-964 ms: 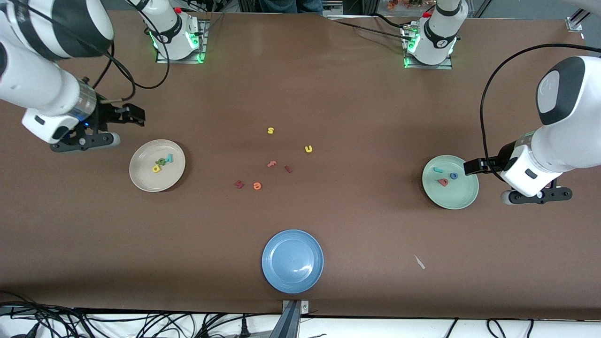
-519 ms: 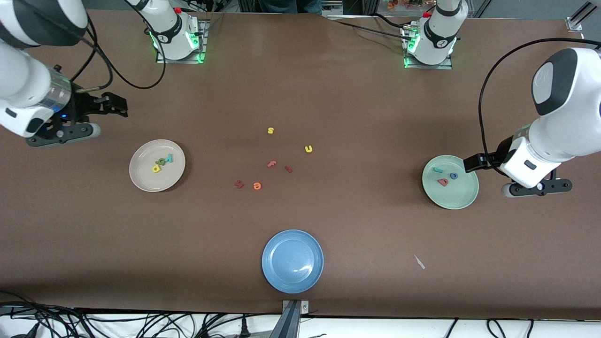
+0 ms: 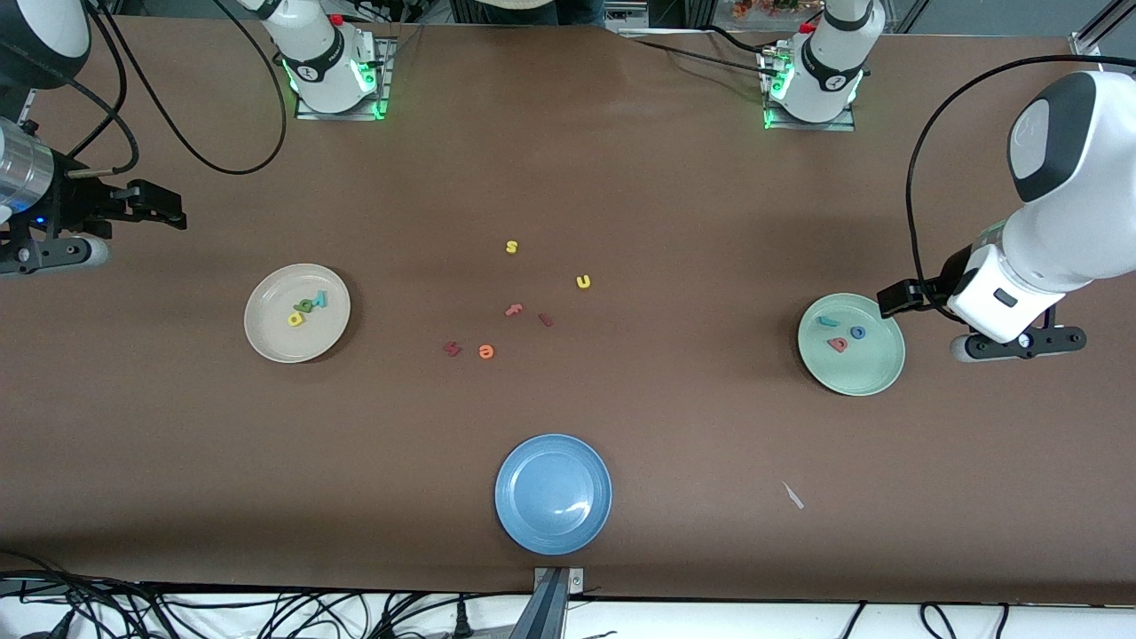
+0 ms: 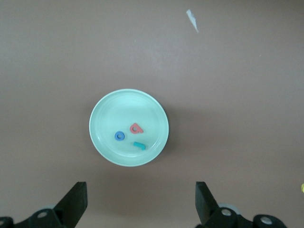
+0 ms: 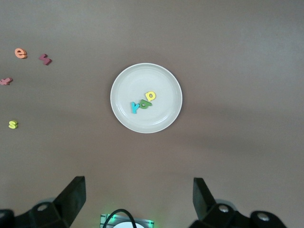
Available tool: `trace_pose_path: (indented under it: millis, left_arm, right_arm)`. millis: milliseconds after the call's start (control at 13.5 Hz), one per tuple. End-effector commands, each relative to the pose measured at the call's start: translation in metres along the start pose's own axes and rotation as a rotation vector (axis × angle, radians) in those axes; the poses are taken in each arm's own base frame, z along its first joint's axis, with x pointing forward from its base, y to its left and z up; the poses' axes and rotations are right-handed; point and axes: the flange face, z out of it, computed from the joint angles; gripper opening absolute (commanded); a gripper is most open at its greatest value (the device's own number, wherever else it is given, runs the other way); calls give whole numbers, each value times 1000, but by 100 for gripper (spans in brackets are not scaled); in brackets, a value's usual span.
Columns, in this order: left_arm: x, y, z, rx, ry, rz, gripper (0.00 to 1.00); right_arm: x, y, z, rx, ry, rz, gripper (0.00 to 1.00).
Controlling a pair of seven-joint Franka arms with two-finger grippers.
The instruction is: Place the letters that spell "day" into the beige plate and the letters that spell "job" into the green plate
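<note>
Right arm (image 3: 35,204) cut by frame edge; dark red letters (image 3: 453,349) unreadable.

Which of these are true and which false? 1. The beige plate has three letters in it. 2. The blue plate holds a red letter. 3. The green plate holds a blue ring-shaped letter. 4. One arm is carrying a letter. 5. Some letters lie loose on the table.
1. True: the beige plate holds a green, a yellow and a teal letter.
2. False: the blue plate holds nothing.
3. True: the blue o lies in the green plate.
4. False: the left gripper and right gripper have open, bare fingers.
5. True: the yellow s is among them.
</note>
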Motion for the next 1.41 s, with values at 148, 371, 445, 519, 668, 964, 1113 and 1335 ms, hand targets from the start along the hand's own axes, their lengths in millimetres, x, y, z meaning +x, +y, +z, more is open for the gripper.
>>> trace_pose_path:
  millis: [148,371,445,519,668,964,1113,1335]
  left_arm:
    - [-6,-3,-3,-15,-31,-1,100]
    - [-5,-2,-1,-15,-34,-1,100]
    - [-4,-2,-3,-18,-29,-2,100]
    - [0,-2,-5,-24,-24,-2,100]
    - [1,-1,-5,-27,-24,-3,100]
    - [1,0,-5,-29,-25,-1,100]
    - [1,0,-5,-29,-25,-1,100]
    - [1,-1,-5,-30,-26,-3,100]
  right_arm:
    - [2,-1,-6,36,-1,-1,100]
    - [1,1,-7,33,-1,-6,100]
    - [1,1,-7,36,-1,-8,100]
    - [2,1,-7,37,1,-7,100]
    - [2,1,-7,37,1,-7,100]
    - [1,1,-7,38,0,-7,100]
    - [1,1,-8,37,1,-8,100]
    - [1,0,-7,38,0,-8,100]
